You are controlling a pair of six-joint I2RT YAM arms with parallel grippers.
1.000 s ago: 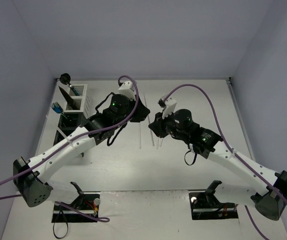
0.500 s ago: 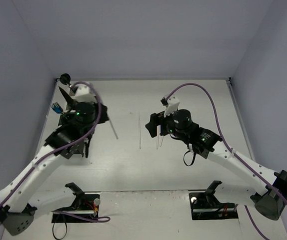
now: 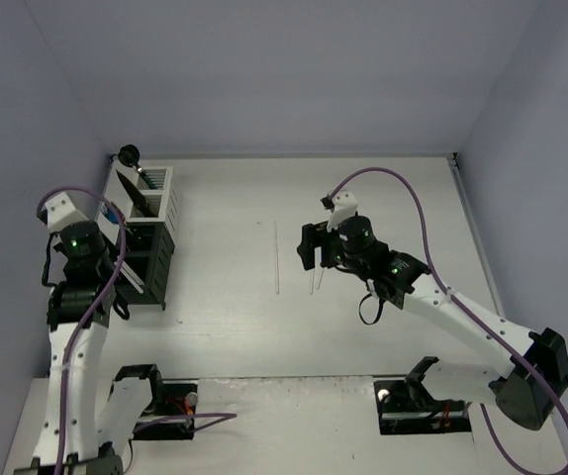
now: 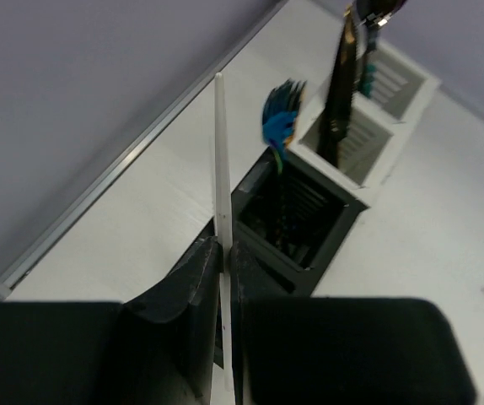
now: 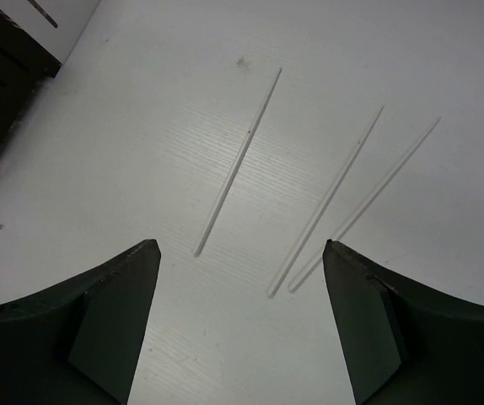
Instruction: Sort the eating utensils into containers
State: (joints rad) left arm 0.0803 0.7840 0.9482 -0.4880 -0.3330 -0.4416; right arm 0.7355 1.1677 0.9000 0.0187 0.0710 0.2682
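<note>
Left hand (image 4: 223, 261): jaws are pressing shut on one pale chopstick (image 4: 220, 169), which is sticking out ahead of them; a black caddy (image 4: 297, 224) holding a blue utensil (image 4: 277, 126) is sitting at one o'clock, a white caddy (image 4: 356, 139) with a dark utensil (image 4: 341, 93) just beyond it. Right hand (image 5: 240, 253): is hanging wide open and empty over the bench (image 5: 141, 126), three chopsticks (image 5: 326, 198) lying flat at twelve o'clock.

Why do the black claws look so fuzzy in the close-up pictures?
Left wrist view: the left gripper, shut on a chopstick, sits right by the lens, so it blurs; the blue utensil is smeared too. Right wrist view: the open right gripper blurs likewise, while the three chopsticks lie sharp on the table, under a bright sheen.
</note>
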